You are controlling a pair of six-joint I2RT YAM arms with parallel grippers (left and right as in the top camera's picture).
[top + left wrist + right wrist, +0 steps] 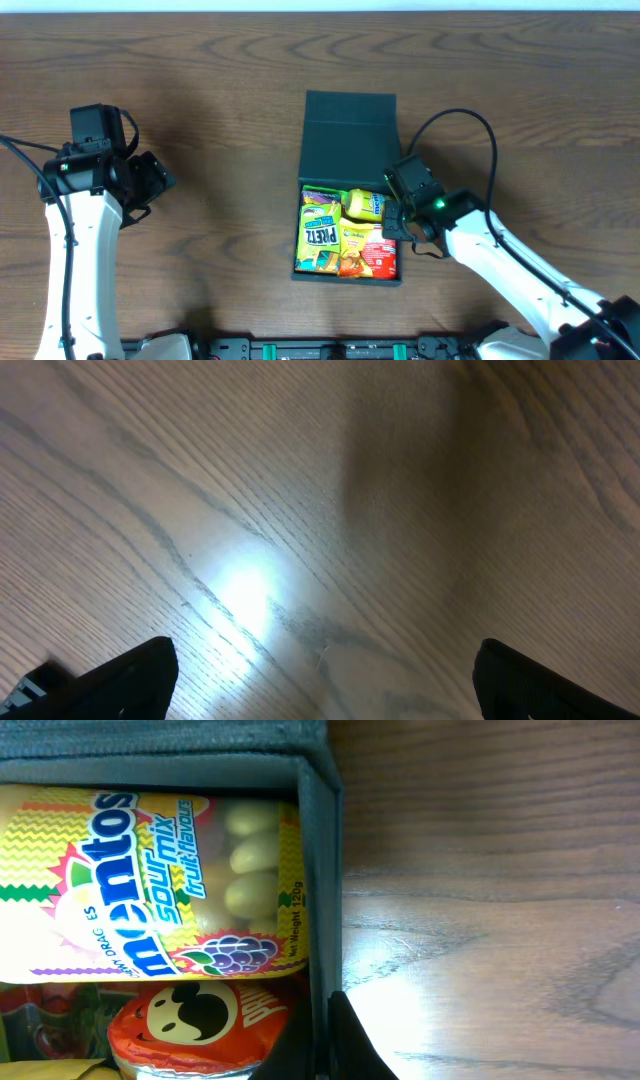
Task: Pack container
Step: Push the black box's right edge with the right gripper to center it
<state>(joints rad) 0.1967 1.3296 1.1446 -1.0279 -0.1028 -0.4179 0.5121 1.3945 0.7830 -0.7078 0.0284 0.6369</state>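
The dark teal-black container (348, 281) sits mid-table with its hinged lid (350, 125) open and lying flat behind it. Inside are a yellow Mentos canister (364, 204), a Pretz pack (320, 235), and a small red Pringles can (378, 258) among other snack packs. My right gripper (392, 222) is at the container's right wall. In the right wrist view its fingers (328, 1050) straddle that wall (320, 870), one inside by the Pringles can (200, 1025) and one outside, below the Mentos canister (150, 880). My left gripper (160, 180) is open and empty over bare wood (320, 680).
Brown wood-grain table (200, 80) on all sides of the container. A black cable (470, 125) loops from the right arm to the right of the lid. The left arm stands far left, well apart from the container.
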